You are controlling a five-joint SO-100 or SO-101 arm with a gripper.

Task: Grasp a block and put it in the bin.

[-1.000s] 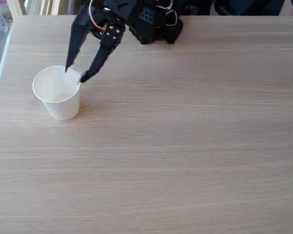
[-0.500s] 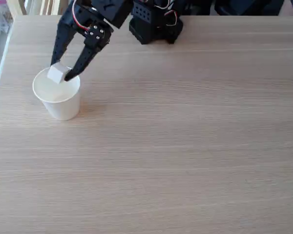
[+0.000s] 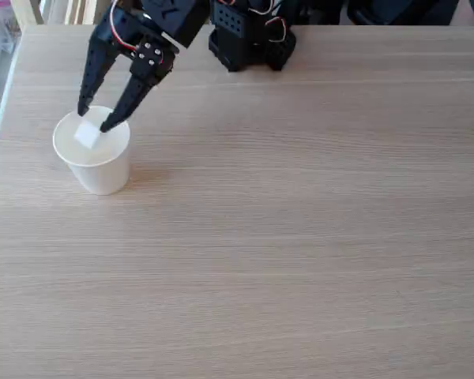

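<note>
One block is on my screen in the fixed view, a small white cube sitting within the mouth of the bin, below the rolled rim line. I cannot tell whether it is resting on the bottom or partway down; white on white leaves little contrast. The bin, a white paper cup, stands upright on the wooden table, near the left edge as this view shows it.

My gripper hangs just above the rim with its two black fingers spread, one tip over the far left of the rim, the other over the right side. Nothing is pinched between them, and the block lies beneath the gap, apart from both tips.

Judgement: the grasp and the carry are done, and the release looks made, so the task appears essentially complete. What is left, as I read it, is to lift the arm clear without clipping the rim, since the cup is light and would tip easily.
</note>
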